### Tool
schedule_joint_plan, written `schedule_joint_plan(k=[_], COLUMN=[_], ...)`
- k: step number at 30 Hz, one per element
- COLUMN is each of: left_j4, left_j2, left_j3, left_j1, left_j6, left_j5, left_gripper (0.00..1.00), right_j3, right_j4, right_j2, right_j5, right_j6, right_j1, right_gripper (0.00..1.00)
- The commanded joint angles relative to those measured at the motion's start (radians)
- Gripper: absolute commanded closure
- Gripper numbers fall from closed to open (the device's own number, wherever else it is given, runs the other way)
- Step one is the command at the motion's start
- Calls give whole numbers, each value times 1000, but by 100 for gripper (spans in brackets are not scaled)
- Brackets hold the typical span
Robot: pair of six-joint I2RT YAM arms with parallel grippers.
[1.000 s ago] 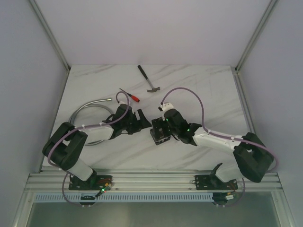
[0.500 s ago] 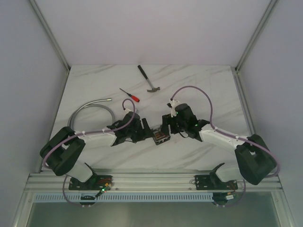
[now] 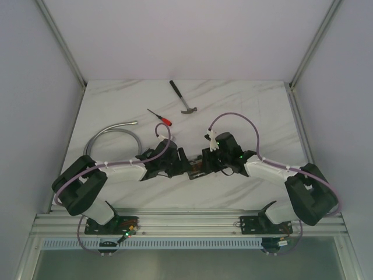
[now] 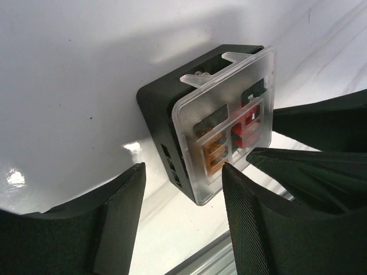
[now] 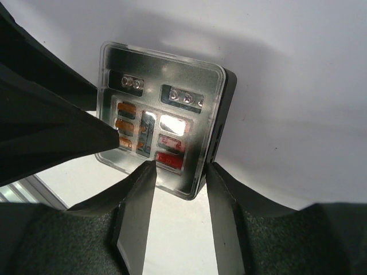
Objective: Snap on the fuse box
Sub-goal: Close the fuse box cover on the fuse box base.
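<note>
Black jaws of the left gripper (image 4: 183,169) are set apart, clamped on nothing. Between both arms, the small black square plastic fuse box (image 4: 163,112) is flanked, its clear plastic lid (image 4: 229,123) seemingly to be pressed home. Jaws of the right gripper (image 5: 180,167) are parted too.

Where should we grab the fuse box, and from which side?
Probably by the black base of the fuse box, on two opposite side walls, which look flat and parallel. Come down from above with the fingers low along those walls, below the clear cover. The box lies flat on the table, face up, and the cover needs to stay free to be pressed down.
</note>
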Motion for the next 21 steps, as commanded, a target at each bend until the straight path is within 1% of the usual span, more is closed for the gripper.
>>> schedule_joint_plan(k=[1,6,10,12,15,16,17,18,21], left_j4=[-16,-19,-22,-22,-26,-31,-35,-39,-46], left_j2=[20,41,55,45,12,0,-14,-23,-34], left_j3=[27,18,15,19,24,25,25,25,23], left_j1=[-7,-5,3,5,5,6,8,10,23], left_j6=[-7,-17,-25,-19,-7,-5,-3,-2,4], left_j5=[-11,-23,-15,-16,-24,-29,-35,-41,-45], left_gripper=[37,45,46,46,45,44,44,43,41], right_j3=[-19,-15,-10,-4,20,31,41,51,75], right_j4=[-22,-36,-56,-61,-73,-78,-80,-81,-78], right_j2=[10,38,42,24,-10,-15,-20,-21,-20], right_j5=[-51,-51,-54,-57,-37,-22,-10,-5,-5], right_j6=[-6,-6,-4,-1,5,11,16,18,34], right_j1=[0,0,1,0,0,-1,-3,-7,-22], right_gripper=[54,57,57,53,39,35,34,29,28])
